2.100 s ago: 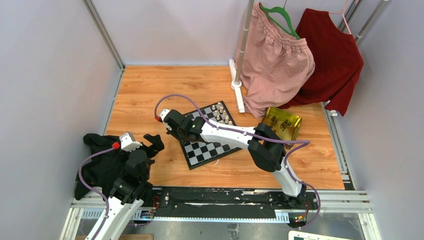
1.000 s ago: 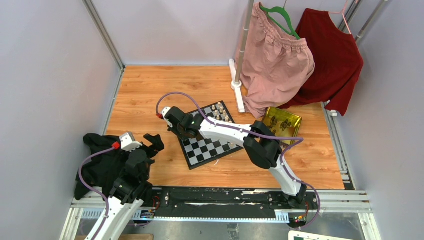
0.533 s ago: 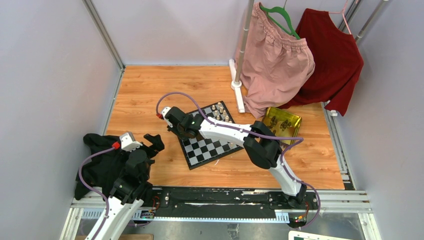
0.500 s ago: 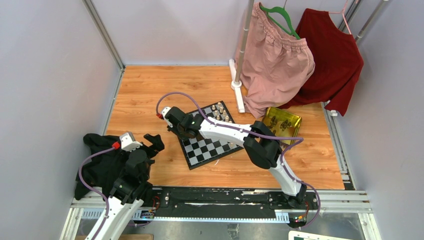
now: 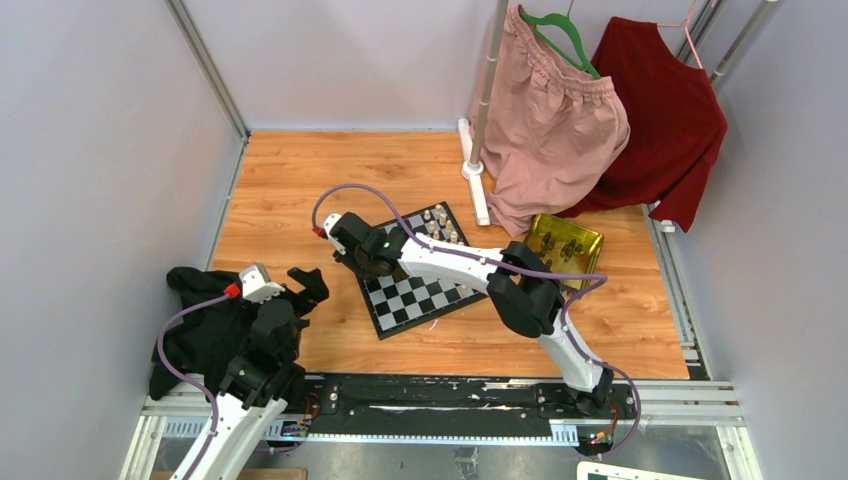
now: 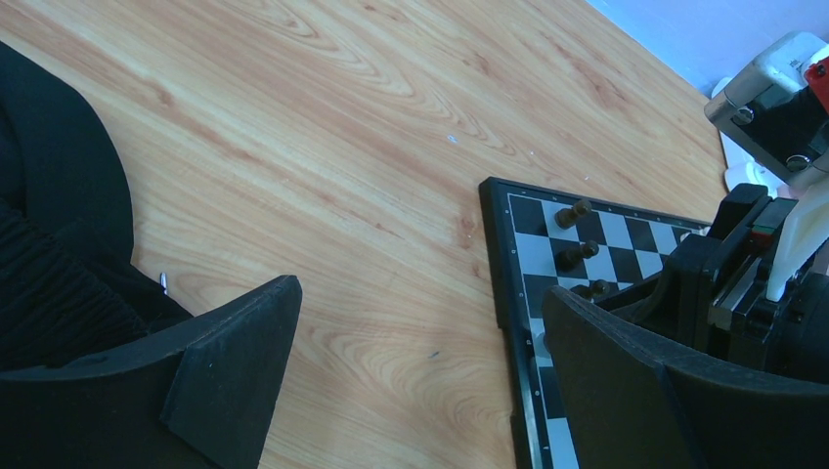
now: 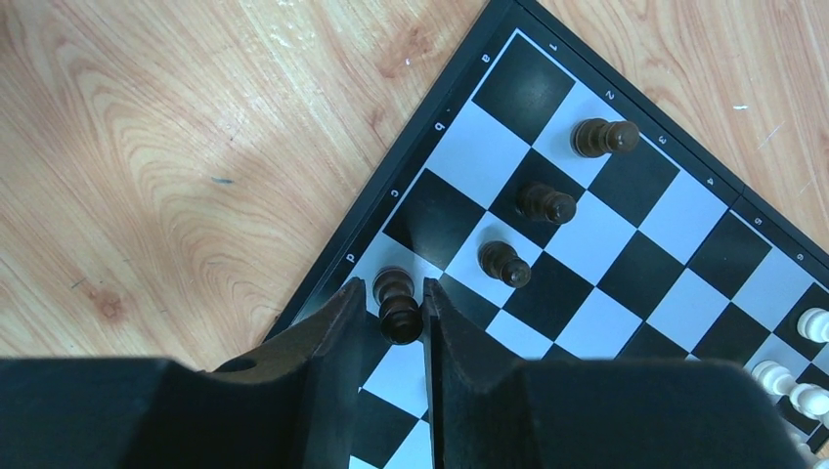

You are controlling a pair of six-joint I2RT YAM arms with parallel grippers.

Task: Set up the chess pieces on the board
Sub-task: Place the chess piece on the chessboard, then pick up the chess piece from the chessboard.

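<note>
Right gripper (image 7: 393, 290) was at the left edge of the small flat black-and-white checked chessboard (image 7: 626, 249). Its two black fingers stood slightly open around a tiny dark brown chess piece (image 7: 398, 315) resting on a pale border-row square. Three more dark brown pieces (image 7: 545, 203) stood in a diagonal line just beside it, and cream-white pieces (image 5: 440, 225) sat along the opposite edge. Left gripper (image 6: 420, 303) hung over the wooden tabletop (image 6: 323, 147), left of the board and apart from it, fingers spread wide, next to a crumpled black cloth (image 6: 59, 254).
</note>
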